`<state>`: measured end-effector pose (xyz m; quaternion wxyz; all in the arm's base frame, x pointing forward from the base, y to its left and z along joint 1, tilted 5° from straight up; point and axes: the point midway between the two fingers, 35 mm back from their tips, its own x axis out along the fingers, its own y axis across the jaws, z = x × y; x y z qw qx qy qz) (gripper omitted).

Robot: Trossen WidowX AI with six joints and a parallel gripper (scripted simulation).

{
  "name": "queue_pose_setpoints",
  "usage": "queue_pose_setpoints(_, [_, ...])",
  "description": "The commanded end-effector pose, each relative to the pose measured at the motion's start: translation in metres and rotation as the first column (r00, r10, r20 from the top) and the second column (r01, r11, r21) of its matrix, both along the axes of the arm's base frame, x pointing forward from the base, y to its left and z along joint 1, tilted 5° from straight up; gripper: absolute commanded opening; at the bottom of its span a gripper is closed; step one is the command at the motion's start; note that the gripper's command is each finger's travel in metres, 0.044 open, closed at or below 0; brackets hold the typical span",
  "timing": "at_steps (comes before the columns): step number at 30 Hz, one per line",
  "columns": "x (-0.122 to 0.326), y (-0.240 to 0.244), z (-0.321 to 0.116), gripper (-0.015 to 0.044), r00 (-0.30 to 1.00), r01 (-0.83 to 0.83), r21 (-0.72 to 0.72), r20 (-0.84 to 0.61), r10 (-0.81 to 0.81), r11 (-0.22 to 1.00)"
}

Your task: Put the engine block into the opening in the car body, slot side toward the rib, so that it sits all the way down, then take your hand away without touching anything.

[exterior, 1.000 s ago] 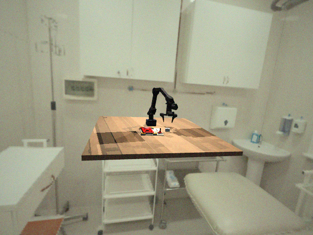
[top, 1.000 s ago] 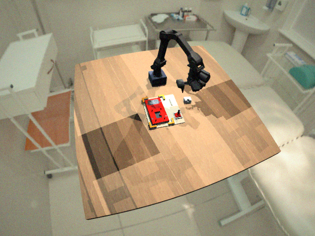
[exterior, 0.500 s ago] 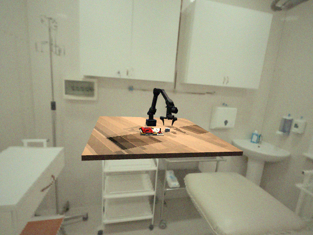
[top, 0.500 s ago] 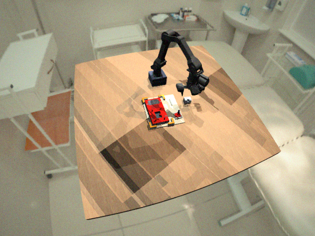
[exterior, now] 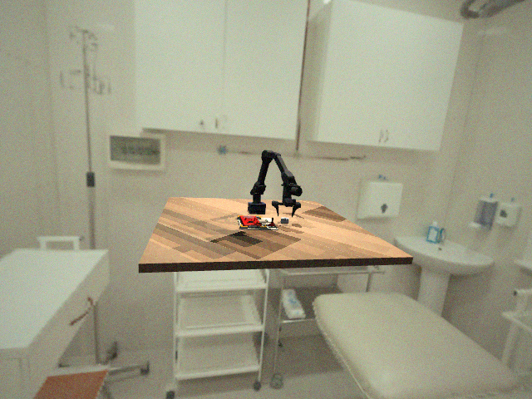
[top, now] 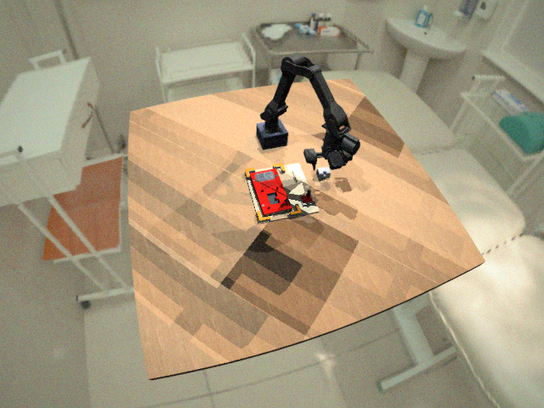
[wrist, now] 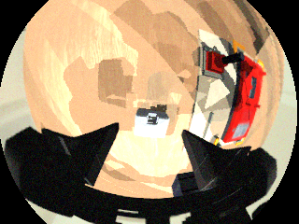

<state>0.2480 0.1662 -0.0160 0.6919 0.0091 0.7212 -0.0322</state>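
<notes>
The engine block [top: 323,173] [exterior: 284,220] [wrist: 159,129] is a small white and grey block with a dark recess. It sits on the table to the right of the base plate in the top and exterior views. My gripper [top: 325,167] [exterior: 286,215] [wrist: 151,129] is open and empty, pointing down above the block, with one finger on either side of it in the wrist view. The red car body [top: 259,184] [exterior: 248,220] [wrist: 241,117] lies flat between yellow corner pieces. Its opening [top: 273,198] [wrist: 252,87] is a dark, empty-looking rectangle. The rib cannot be made out.
The white base plate [top: 295,167] [wrist: 217,95] carries the car body. A small red piece [top: 307,199] [wrist: 215,62] with an upright black knob stands at its side. The arm's dark blue base block [top: 272,135] [exterior: 256,208] [wrist: 182,185] stands behind the plate.
</notes>
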Motion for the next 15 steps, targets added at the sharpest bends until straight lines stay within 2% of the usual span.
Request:
queue_pose_setpoints(1, [-0.002,-0.001,-0.010,0.0440,1.000,0.002,-0.001,-0.009,-0.002,1.000])
queue_pose_setpoints(13, [-0.004,-0.001,-0.027,0.0440,1.000,0.002,-0.001,-0.009,-0.002,1.000])
queue_pose_setpoints(15, [-0.004,-0.001,-0.027,0.0387,1.000,0.002,-0.001,-0.009,-0.002,1.000])
